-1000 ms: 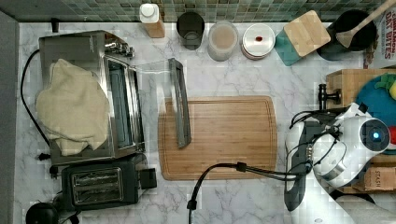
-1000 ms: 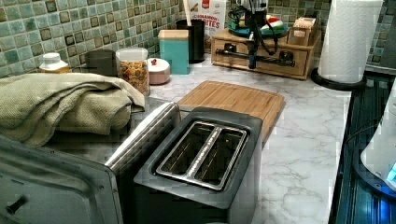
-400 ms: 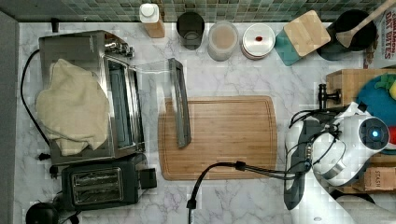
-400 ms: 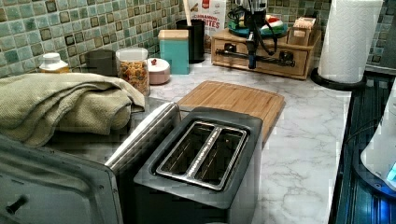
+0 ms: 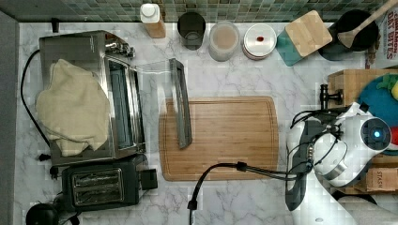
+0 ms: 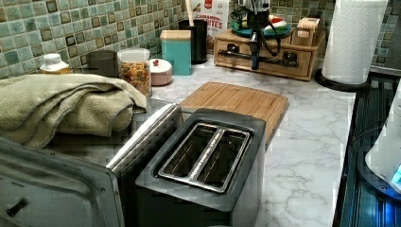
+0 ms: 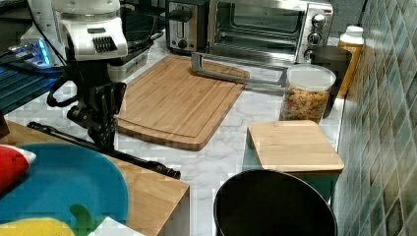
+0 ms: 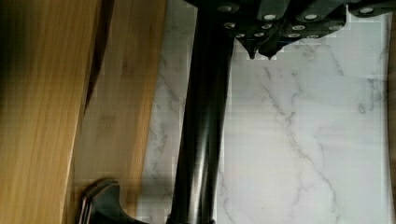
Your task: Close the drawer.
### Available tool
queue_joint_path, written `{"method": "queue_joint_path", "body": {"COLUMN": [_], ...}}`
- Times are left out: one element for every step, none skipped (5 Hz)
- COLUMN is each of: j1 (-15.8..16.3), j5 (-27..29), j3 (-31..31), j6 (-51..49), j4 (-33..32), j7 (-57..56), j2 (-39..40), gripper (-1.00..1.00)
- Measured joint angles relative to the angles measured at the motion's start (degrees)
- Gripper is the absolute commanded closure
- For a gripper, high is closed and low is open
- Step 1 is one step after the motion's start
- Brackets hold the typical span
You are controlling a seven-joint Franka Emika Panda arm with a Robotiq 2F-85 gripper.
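The drawer (image 6: 279,60) is the front of a light-wood box at the far end of the counter, carrying a long dark bar handle (image 6: 236,53). In the wrist view a narrow dark gap runs between the wood front panel (image 8: 121,93) and the box. My gripper (image 7: 105,140) hangs straight down on the counter side of the bar (image 7: 142,162), close against it. The wrist view has the fingertips (image 8: 254,49) together beside the bar (image 8: 203,116), with nothing between them. My white arm (image 5: 361,140) stands over the box (image 5: 356,77).
A wooden cutting board (image 5: 225,136) lies mid-counter, with the toaster oven's open door (image 5: 180,110) resting over its edge. A black cable (image 5: 225,168) crosses the board. A toaster (image 6: 203,156), jars (image 7: 307,93), a teal canister (image 7: 290,147) and a paper towel roll (image 6: 354,38) stand around.
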Motion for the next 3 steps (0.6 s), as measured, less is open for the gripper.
{"method": "queue_joint_path", "body": {"j1": [0.39,1.13,1.23], "j5": [0.0,0.0,0.0], "j3": [-0.34,-1.04,-1.09], "j6": [-0.03,0.0,-0.03], "j4": [0.0,0.0,0.0], "j7": [0.0,0.0,0.0], "j2": [0.03,0.14,0.15], "gripper": [1.0,1.0,1.0]}}
